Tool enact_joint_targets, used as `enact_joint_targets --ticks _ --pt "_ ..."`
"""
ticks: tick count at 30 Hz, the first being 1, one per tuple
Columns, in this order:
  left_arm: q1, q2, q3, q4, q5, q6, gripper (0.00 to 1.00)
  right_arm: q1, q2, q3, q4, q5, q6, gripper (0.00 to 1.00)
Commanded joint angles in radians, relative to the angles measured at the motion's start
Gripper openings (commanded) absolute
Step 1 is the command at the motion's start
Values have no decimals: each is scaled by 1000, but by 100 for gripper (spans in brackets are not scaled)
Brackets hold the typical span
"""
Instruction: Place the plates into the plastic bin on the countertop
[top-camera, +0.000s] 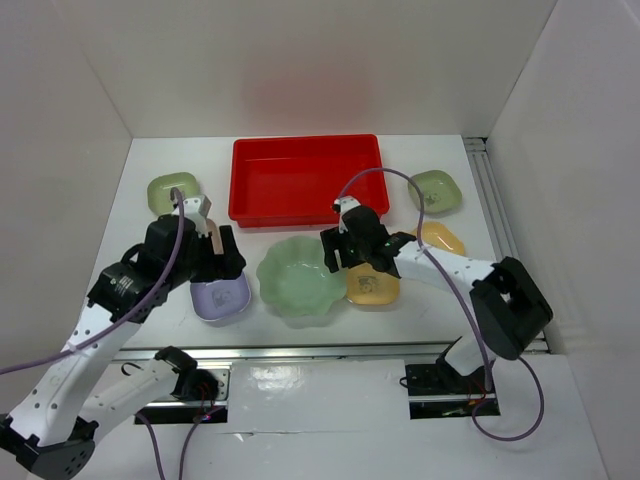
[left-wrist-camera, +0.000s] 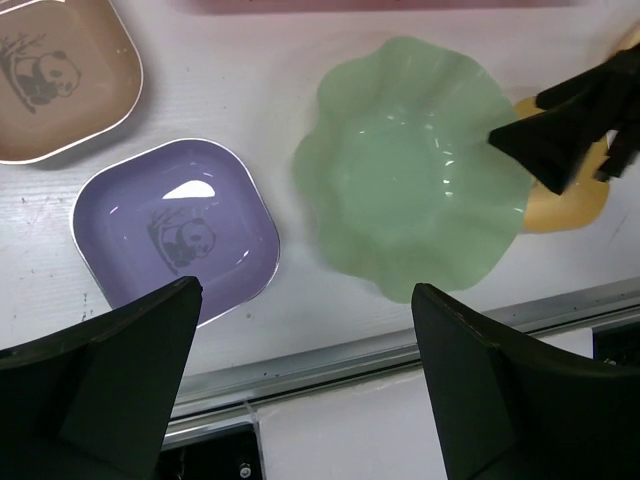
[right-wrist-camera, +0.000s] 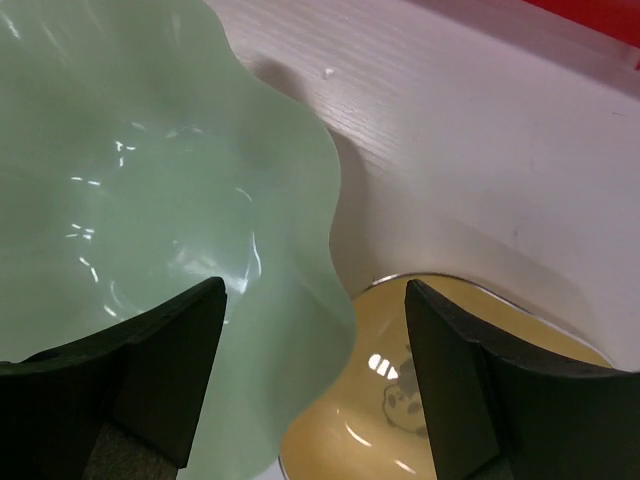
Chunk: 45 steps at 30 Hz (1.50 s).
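Nearest to the arms, the lavender dish (left-wrist-camera: 175, 225) lies on the countertop (top-camera: 300, 240) under the left gripper (left-wrist-camera: 305, 292), whose fingers are spread wide and hold nothing. Just beside it is the pale-green scalloped dish (left-wrist-camera: 410, 190). Its right edge lies over the yellow dish (right-wrist-camera: 420, 380), and this edge passes between the parted fingers of the right gripper (right-wrist-camera: 315, 290), which do not press it yet. The dishes look light, stiff and glossy, so they are probably slippery. The best hold seems to be the raised rim, one finger inside and one outside; the wavy edge of the big dish should give some catch. The lavender dish and the tan-brown dish (left-wrist-camera: 55, 80) both carry a small panda drawing. The print on the yellow dish is too blurred to tell, and no words can be read. Farther back are two olive-green dishes (top-camera: 172, 188) and the red bin (top-camera: 305, 185), with no dish in it.
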Motion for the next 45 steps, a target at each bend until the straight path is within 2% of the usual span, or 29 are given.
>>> enact_joint_targets --ticks 1,6,12,18,19,23,25,26,27,28,32,35,45 --pt "2 -33 -4 50 30 38 100 8 60 -3 138 -38 -49 79" --pt "2 -66 -4 50 68 63 100 -5 90 -24 217 -85 -90 74" --pt "2 -75 -13 70 97 72 100 -28 109 -44 263 -137 -121 49" --pt "2 -75 -23 80 119 92 100 -46 144 -32 250 -148 -146 49" --pt "2 -75 -13 80 119 92 100 -46 144 -41 250 -148 -146 47" --pt "2 -75 -13 80 119 92 100 -57 153 -52 250 -148 -146 22" --pt "2 -75 -13 80 119 92 100 -57 144 -52 250 -148 -137 15" --pt "2 -75 -13 80 119 92 100 -57 144 -52 250 -157 -137 15" --pt "2 -75 -13 80 119 92 100 -57 132 -52 238 -157 -137 8" --pt "2 -75 -13 80 119 92 100 -57 117 -52 229 -166 -137 6" --pt "2 -75 -23 80 110 92 100 -57 90 -43 159 -196 -163 0" --pt "2 -66 -23 80 101 92 100 -37 69 -19 93 -212 -172 0" --pt "2 -47 -13 89 121 92 100 8 -4 -18 56 -331 -224 0"
